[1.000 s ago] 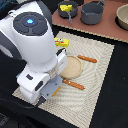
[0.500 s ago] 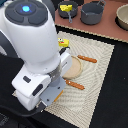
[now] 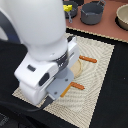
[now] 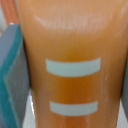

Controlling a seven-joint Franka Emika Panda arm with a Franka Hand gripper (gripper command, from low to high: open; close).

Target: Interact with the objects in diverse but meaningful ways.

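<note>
In the wrist view, a golden-brown bread loaf (image 4: 70, 45) with two pale stripes fills nearly the whole picture. It sits between the two fingers of my gripper (image 4: 70, 85), and a grey-teal finger pad (image 4: 10, 70) presses against its side. The gripper looks shut on the loaf. In the exterior view the white arm (image 3: 47, 60) leans over the near-left part of the striped placemat (image 3: 97, 75); the gripper shows beneath it. A yellow toy food (image 3: 67, 8) lies in a dark pot at the back.
Orange-handled cutlery pieces (image 3: 88, 59) (image 3: 77, 86) lie on the placemat beside a pale round plate (image 3: 81, 70). Grey pots (image 3: 92, 12) and a pan (image 3: 123, 17) stand on the brown surface at the back. Around the mat lies black surface.
The arm has risen and sits higher over the mat. It now covers more of the plate and the cutlery.
</note>
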